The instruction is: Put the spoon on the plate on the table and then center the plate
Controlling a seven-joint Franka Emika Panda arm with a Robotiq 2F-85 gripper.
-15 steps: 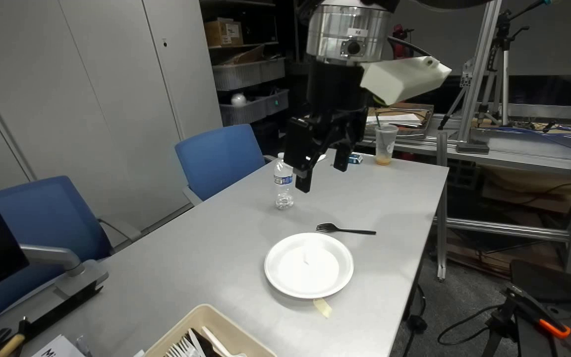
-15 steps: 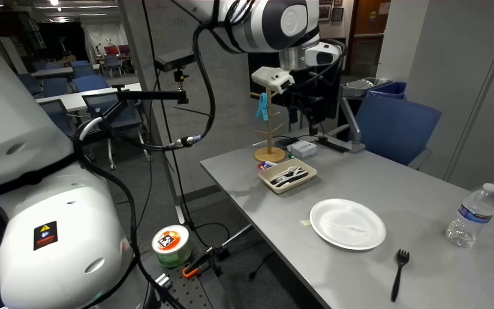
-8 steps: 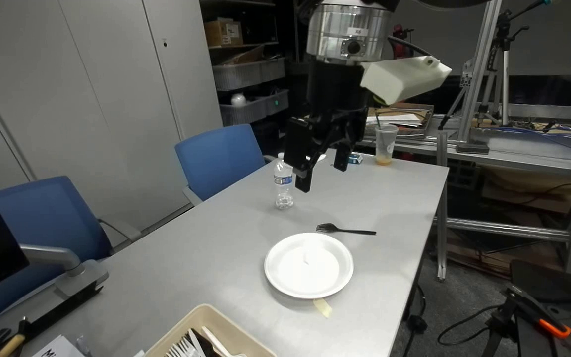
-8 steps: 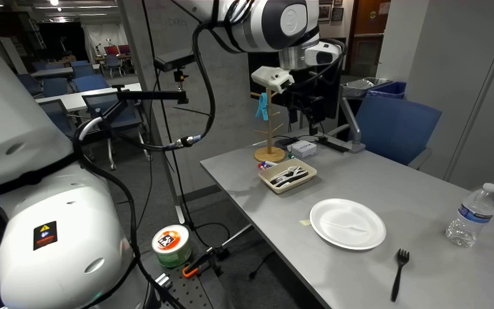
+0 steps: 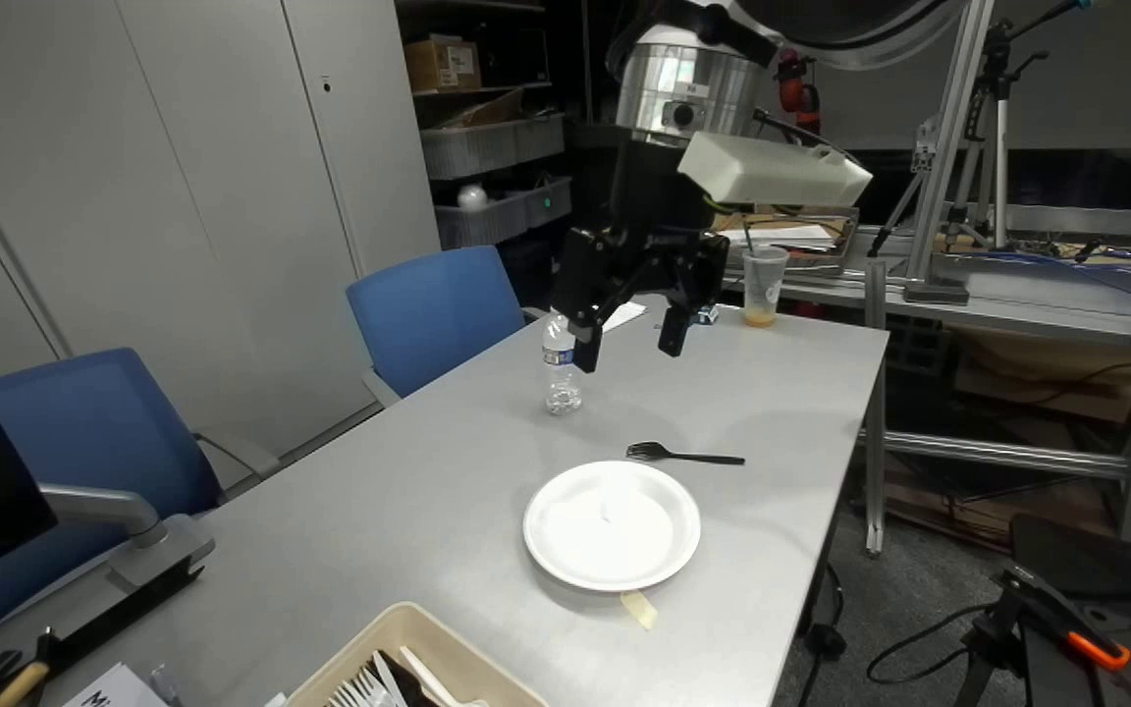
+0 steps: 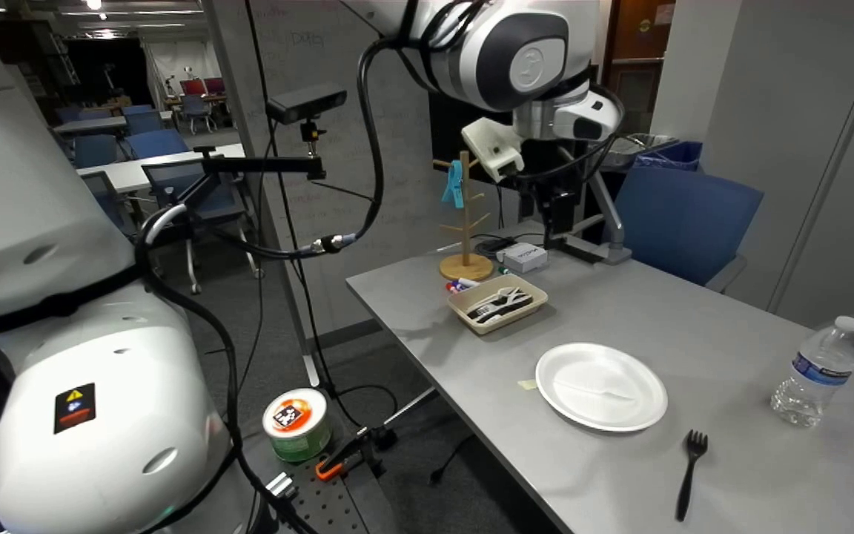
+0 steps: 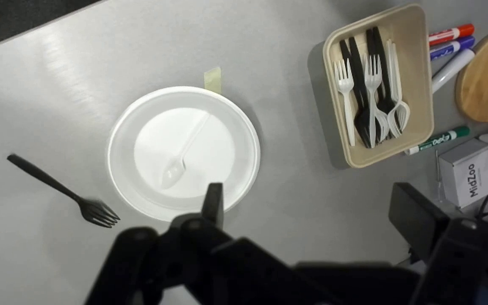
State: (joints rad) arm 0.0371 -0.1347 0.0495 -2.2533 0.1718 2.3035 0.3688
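Note:
The white plate (image 7: 220, 165) lies on the light grey table (image 7: 282, 97). It also shows in both exterior views (image 5: 546, 550) (image 6: 564, 404). A clear-white plastic spoon (image 7: 175, 170) lies inside the plate, bowl towards the gripper side in the wrist view. It shows faintly in both exterior views (image 5: 610, 511) (image 6: 597, 391). My gripper (image 7: 307, 197) is open, its fingers wide apart with nothing between them. It hangs well above the table in both exterior views (image 5: 628, 352) (image 6: 554, 226). In the wrist view one fingertip overlaps the plate's rim, with height between them.
A black fork (image 7: 91, 209) lies beside the plate. A beige cutlery tray (image 7: 413, 140), markers (image 7: 453, 36), a white box (image 7: 468, 173) and a wooden stand (image 7: 487, 80) are on the opposite side. A water bottle (image 6: 816, 374) stands beyond the fork. Tape (image 7: 212, 79) touches the plate's edge.
The arm and open gripper have shifted a little and turned; in an exterior view the hand moved right and slightly down. The plate, spoon and fork have not moved.

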